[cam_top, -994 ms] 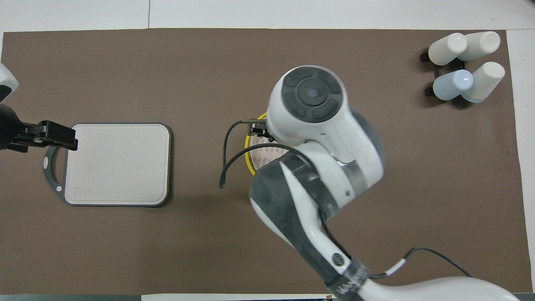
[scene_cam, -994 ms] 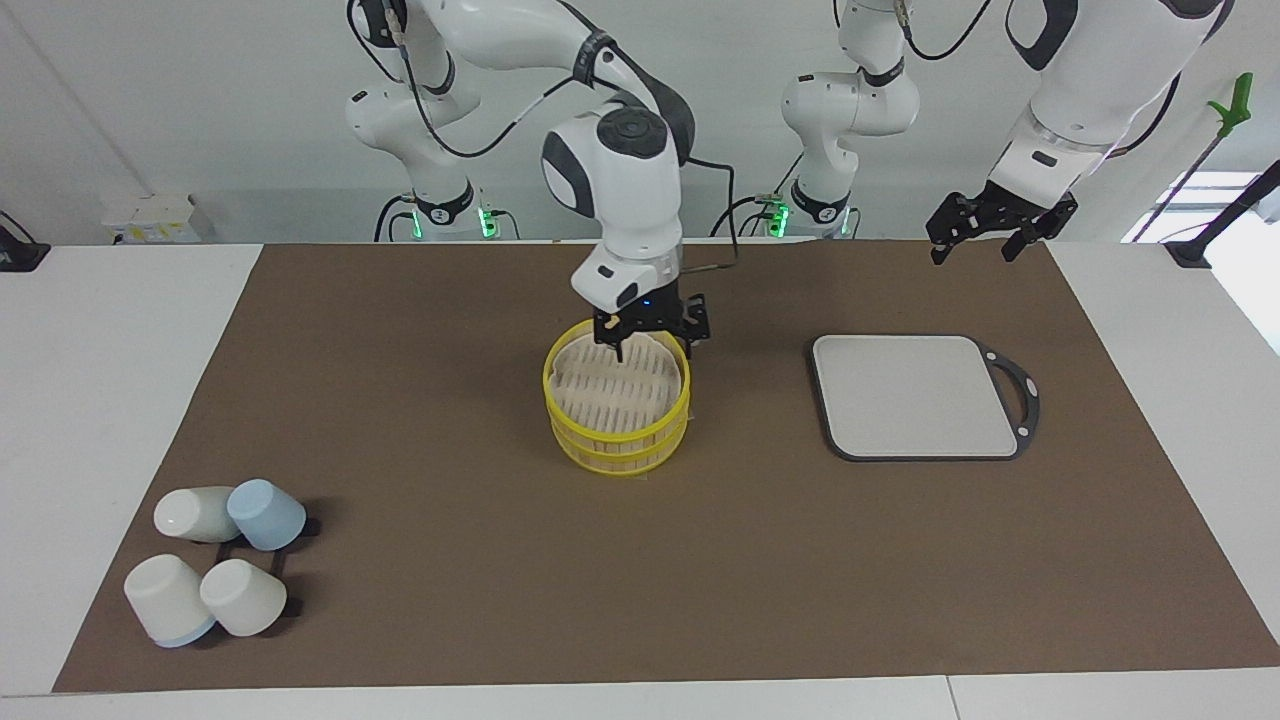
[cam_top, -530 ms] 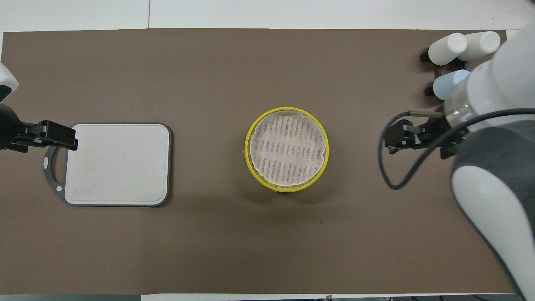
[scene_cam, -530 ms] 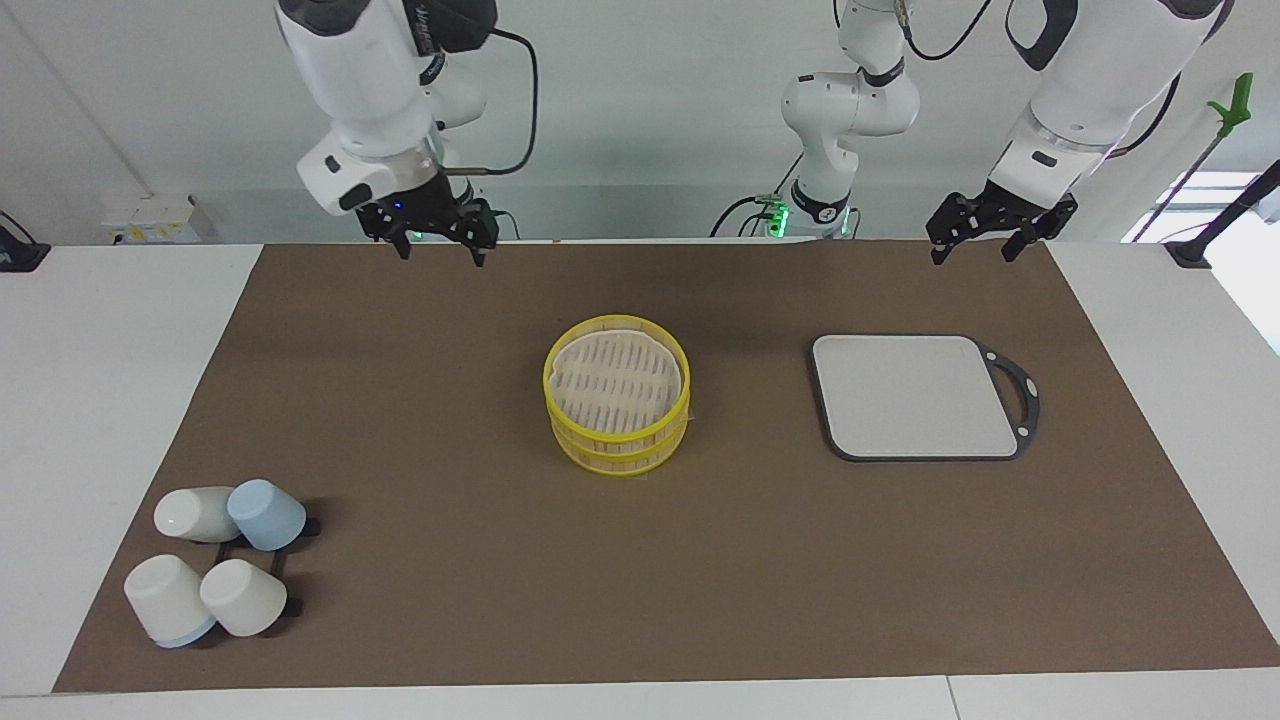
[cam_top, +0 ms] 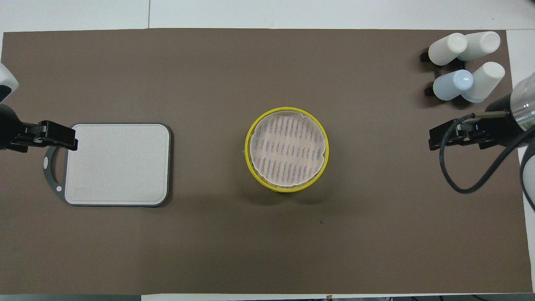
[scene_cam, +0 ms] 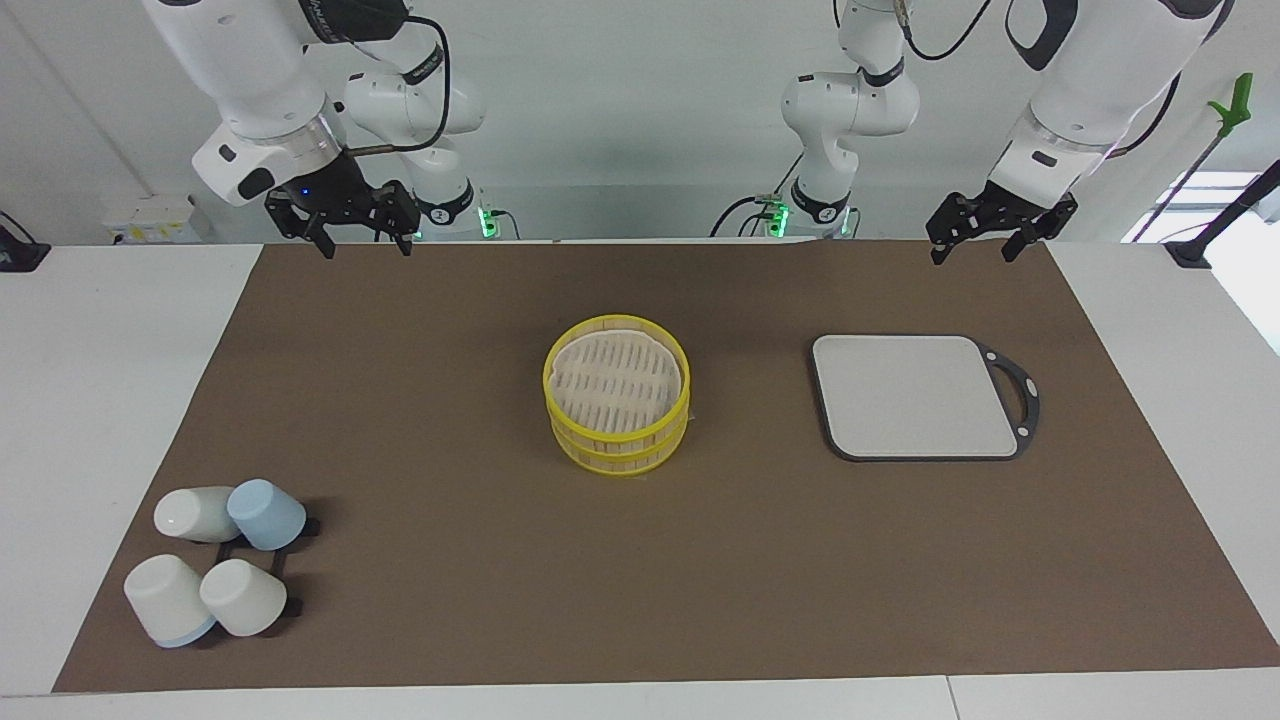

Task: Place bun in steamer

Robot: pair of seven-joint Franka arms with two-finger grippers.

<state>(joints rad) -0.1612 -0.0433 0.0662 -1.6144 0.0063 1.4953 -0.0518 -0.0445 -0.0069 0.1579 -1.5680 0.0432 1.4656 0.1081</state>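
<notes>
The steamer [scene_cam: 617,405] is a stack of yellow-rimmed tiers at the middle of the brown mat, with no lid on it. It also shows in the overhead view [cam_top: 287,149], where a pale liner over tan slats fills the top tier. No bun shows in either view. My right gripper [scene_cam: 365,245] is open and empty, raised over the mat at the right arm's end; it also shows in the overhead view [cam_top: 464,133]. My left gripper [scene_cam: 972,250] is open and empty, waiting raised at the left arm's end [cam_top: 37,136].
A grey rectangular board [scene_cam: 915,395] with a dark handle lies toward the left arm's end [cam_top: 119,164]. Several white and blue cups [scene_cam: 215,560] lie on a black rack at the mat's corner at the right arm's end, farther from the robots [cam_top: 464,67].
My right arm has lifted away from over the steamer and swung back to the right arm's end of the table. The steamer's top tier is now uncovered in both views. The left arm has not moved.
</notes>
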